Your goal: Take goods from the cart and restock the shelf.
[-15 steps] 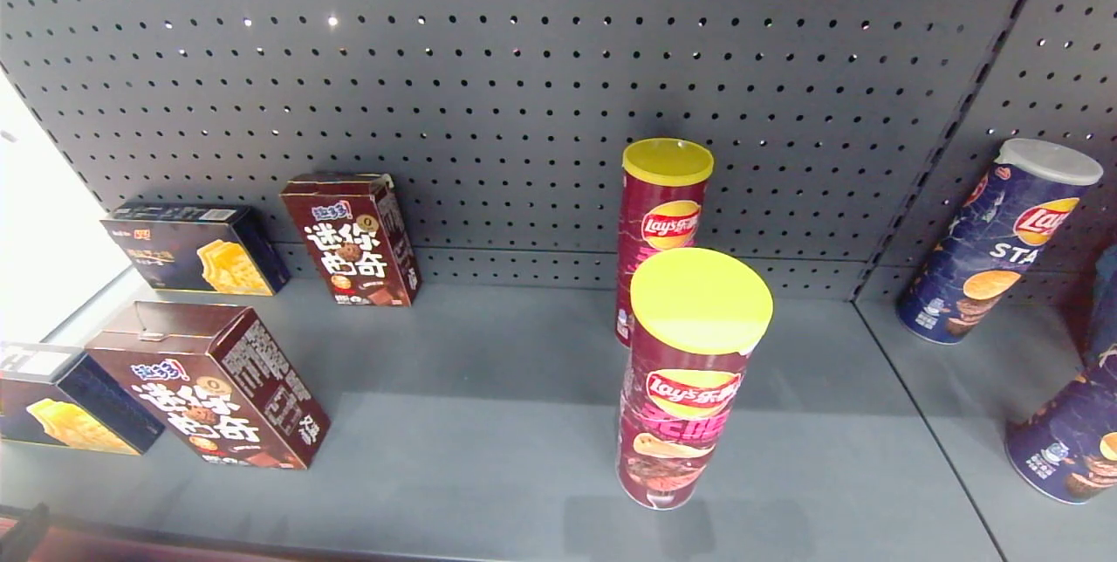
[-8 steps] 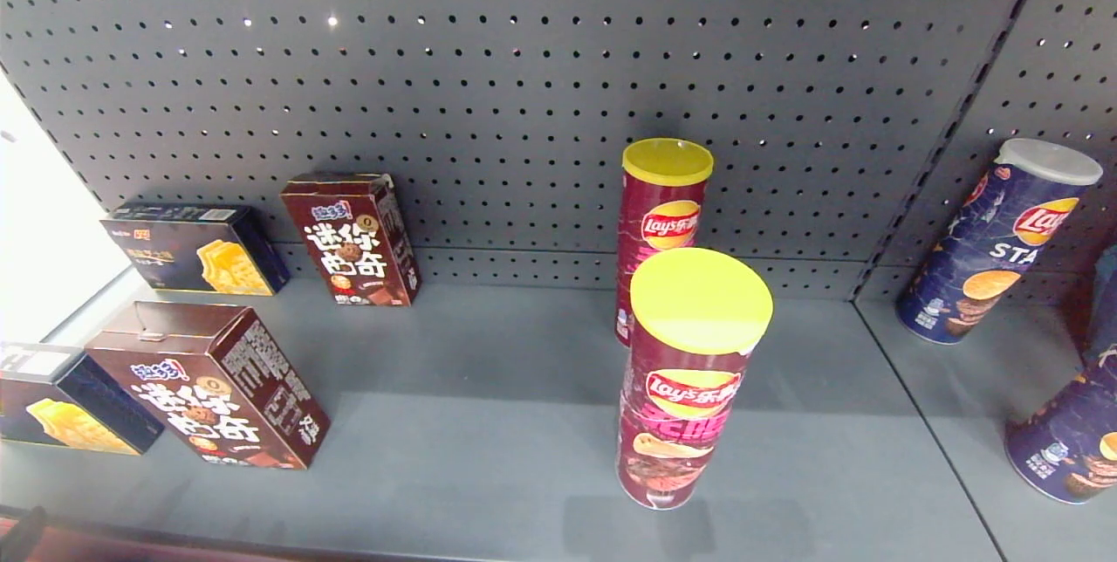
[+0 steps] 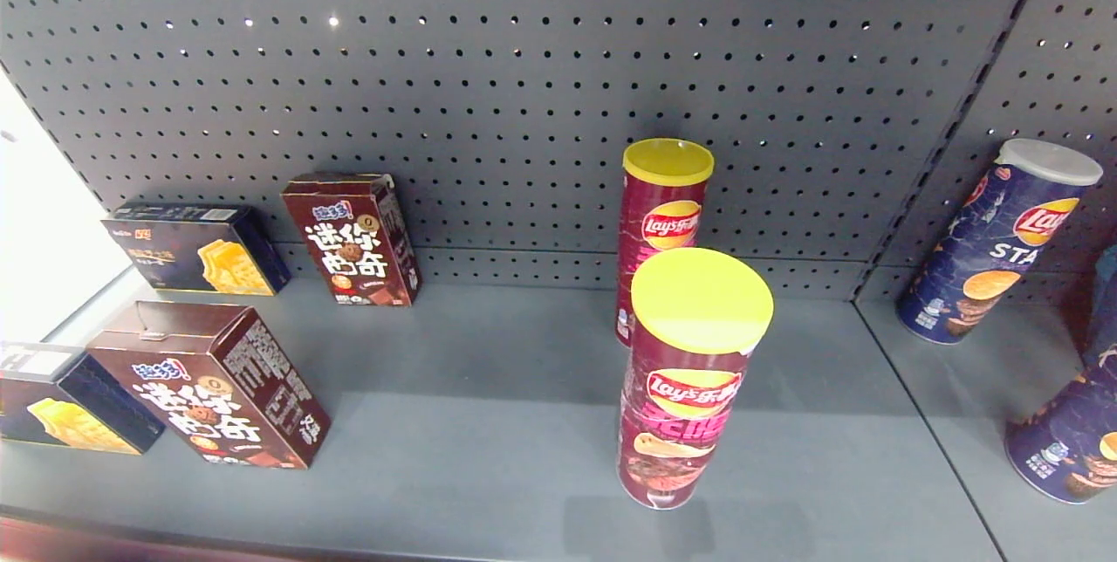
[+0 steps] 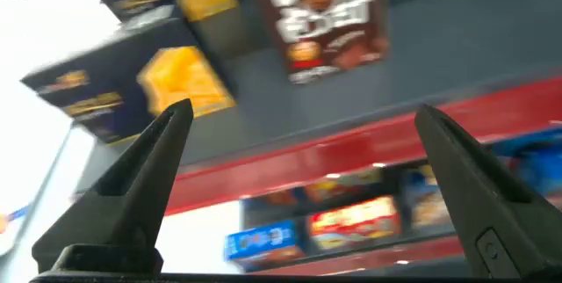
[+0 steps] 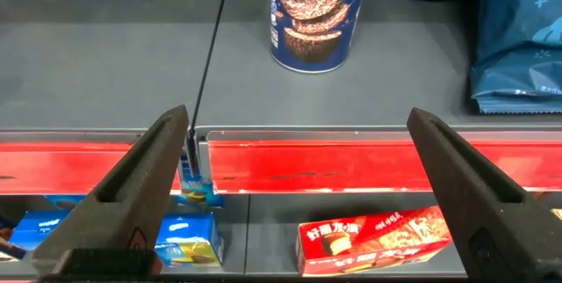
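Note:
On the grey shelf (image 3: 489, 422) two maroon chip cans with yellow lids stand one behind the other, the front can (image 3: 685, 379) and the back can (image 3: 663, 222). Brown cookie boxes (image 3: 209, 387) (image 3: 353, 239) and dark blue boxes (image 3: 196, 248) (image 3: 70, 400) stand at the left. My left gripper (image 4: 303, 112) is open and empty, in front of the shelf edge below a dark blue box (image 4: 132, 85) and a brown box (image 4: 320, 19). Open and empty too, my right gripper (image 5: 299, 114) faces a blue chip can (image 5: 316, 15).
Blue chip cans (image 3: 999, 243) (image 3: 1069, 444) stand in the right bay beyond a divider. A red strip (image 5: 351, 164) runs along the shelf front. A red box (image 5: 378, 239) and blue boxes (image 5: 189, 239) lie on the shelf below. A blue bag (image 5: 518, 37) lies by the blue can.
A dark tip at the lower left corner of the head view has dropped out of sight. The goods on the shelf have not moved.

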